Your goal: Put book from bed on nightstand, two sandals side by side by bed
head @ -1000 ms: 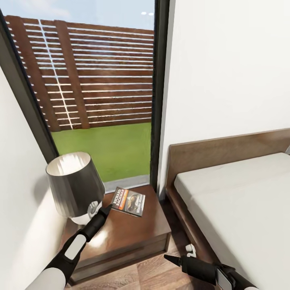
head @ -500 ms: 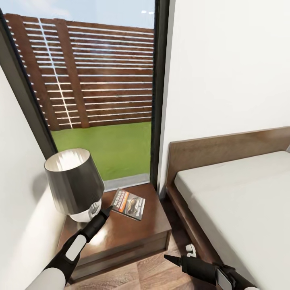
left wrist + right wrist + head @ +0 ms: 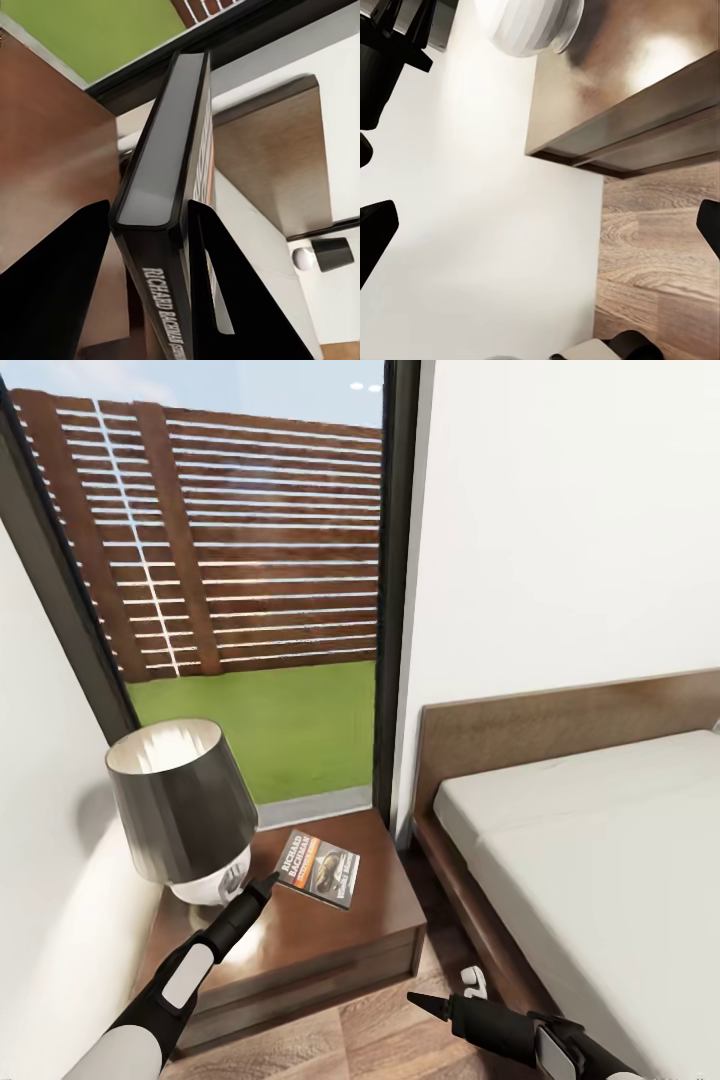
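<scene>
The book [image 3: 320, 867], with its dark cover and orange patch, is level just over the far half of the nightstand [image 3: 330, 935]; whether it touches the top I cannot tell. My left gripper [image 3: 268, 880] is shut on its near-left edge. In the left wrist view the book [image 3: 161, 165] runs edge-on between the two black fingers [image 3: 67, 277] of the left gripper [image 3: 150, 208]. My right gripper [image 3: 415, 1000] hangs low over the wood floor between nightstand and bed [image 3: 600, 860]. The right gripper [image 3: 540, 232] has its fingers wide apart with nothing between them. The sandals are out of view.
A table lamp [image 3: 180, 810] with a dark shade stands on the nightstand's left half, close to my left arm. A tall dark-framed window [image 3: 250, 610] is behind, and white walls close in on both sides. The small white piece seen by the bed frame is part of my right gripper.
The camera has shifted slightly. The book and my left gripper have sunk a little toward the nightstand top. The right arm has not moved.
</scene>
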`<state>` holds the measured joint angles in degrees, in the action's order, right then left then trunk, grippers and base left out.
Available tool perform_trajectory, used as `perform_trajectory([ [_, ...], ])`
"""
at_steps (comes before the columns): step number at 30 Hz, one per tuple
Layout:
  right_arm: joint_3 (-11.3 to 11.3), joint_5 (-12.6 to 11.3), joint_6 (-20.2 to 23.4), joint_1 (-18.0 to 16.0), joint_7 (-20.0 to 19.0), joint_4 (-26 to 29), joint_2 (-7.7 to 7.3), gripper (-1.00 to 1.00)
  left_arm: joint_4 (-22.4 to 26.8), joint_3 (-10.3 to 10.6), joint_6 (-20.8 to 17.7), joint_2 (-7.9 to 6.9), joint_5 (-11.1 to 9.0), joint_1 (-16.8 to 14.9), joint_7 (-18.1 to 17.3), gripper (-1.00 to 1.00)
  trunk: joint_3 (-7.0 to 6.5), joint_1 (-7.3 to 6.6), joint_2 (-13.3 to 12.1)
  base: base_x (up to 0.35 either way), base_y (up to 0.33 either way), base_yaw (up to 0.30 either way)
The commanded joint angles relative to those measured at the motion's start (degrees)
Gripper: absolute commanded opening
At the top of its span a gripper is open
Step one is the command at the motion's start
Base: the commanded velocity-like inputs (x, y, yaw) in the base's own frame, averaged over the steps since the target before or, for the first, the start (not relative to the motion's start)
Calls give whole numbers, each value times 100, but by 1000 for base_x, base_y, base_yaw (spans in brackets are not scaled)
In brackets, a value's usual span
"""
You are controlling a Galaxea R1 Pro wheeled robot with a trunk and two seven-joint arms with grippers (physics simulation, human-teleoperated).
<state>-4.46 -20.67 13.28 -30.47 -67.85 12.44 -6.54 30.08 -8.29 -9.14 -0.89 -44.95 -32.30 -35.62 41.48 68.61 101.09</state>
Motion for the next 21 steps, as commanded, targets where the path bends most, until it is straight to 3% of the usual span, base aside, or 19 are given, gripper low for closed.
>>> perform_trajectory([
  [1,-45,-60,51,-3,-8,4,-5,100,-1,-14,-61,0,-58,-4,-24,-100,23,22,44,0,0,0],
  [13,-46,-60,51,-3,-9,4,1,100,-2,-15,-61,-7,-59,-4,-24,-100,239,285,525,0,0,0],
  [21,-48,-60,48,-3,-11,4,4,100,-2,-15,-61,-7,-66,-4,-24,-100,239,285,525,0,0,0],
])
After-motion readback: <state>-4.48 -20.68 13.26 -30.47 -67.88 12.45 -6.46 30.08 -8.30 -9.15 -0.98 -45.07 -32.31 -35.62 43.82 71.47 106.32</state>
